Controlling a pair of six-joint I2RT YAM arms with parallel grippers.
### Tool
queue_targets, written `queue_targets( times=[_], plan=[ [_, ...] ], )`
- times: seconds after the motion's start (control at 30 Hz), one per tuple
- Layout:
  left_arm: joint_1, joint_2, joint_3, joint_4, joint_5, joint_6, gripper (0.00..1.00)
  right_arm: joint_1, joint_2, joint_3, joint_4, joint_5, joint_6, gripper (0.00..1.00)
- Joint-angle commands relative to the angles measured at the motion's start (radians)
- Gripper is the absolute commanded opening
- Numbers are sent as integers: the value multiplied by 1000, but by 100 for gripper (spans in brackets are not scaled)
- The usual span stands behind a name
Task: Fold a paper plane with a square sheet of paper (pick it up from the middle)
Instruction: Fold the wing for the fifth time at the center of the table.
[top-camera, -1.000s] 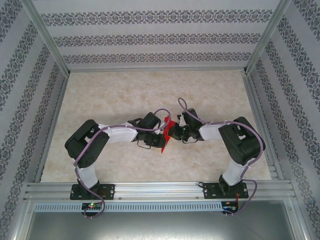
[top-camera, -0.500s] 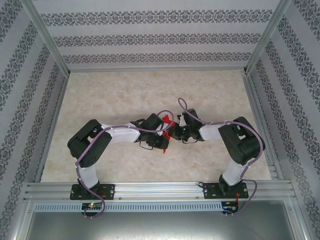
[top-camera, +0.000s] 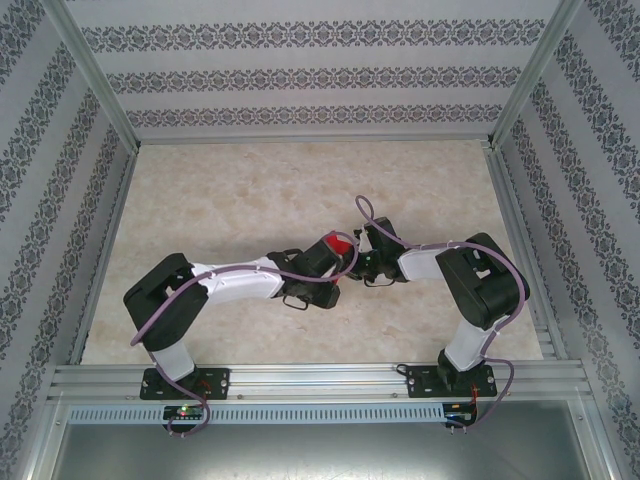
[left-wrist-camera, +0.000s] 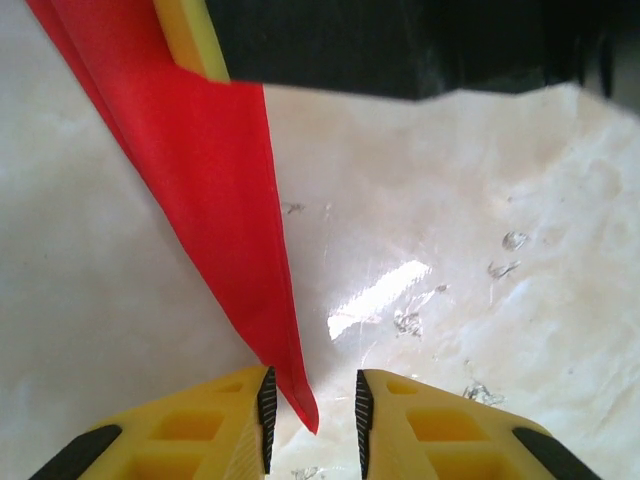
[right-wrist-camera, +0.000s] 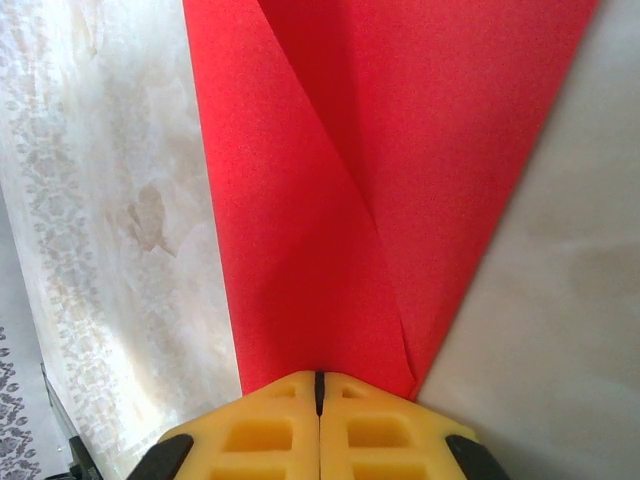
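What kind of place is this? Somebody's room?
Probably a robot test booth, not a home: metal rails frame patterned walls around a marbled table, with the left arm and right arm bolted down.

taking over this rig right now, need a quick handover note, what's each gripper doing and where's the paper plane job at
Left gripper: open, jaws standing either side of the sharp tip of the folded red paper, not clamping it.
Right gripper: shut on the folded red paper, holding it down on the table between the two arms.
Done: the sheet is creased into a narrow pointed shape with layered folds.
Left: I cannot tell whether every fold is finished. Probably check the shape, then finish it.
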Motion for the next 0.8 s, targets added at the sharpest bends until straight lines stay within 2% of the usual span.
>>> queue_targets(
  times=[0.0,0.2,0.4,0.77],
  plan=[
    [-17,7,0,-48,-54,-40,29,-1,56,-39,-93,76,-25,6],
    [-21,54,30,-69,-92,-43,26,-1,46,-46,-92,77,-26,6],
    [-22,79,36,-46,-60,-38,23,-2,41,-52,-92,75,-28,6],
    [-44,79,70,-173,-169,-14,11,-8,46,-49,-88,72,-32,5]
  ],
)
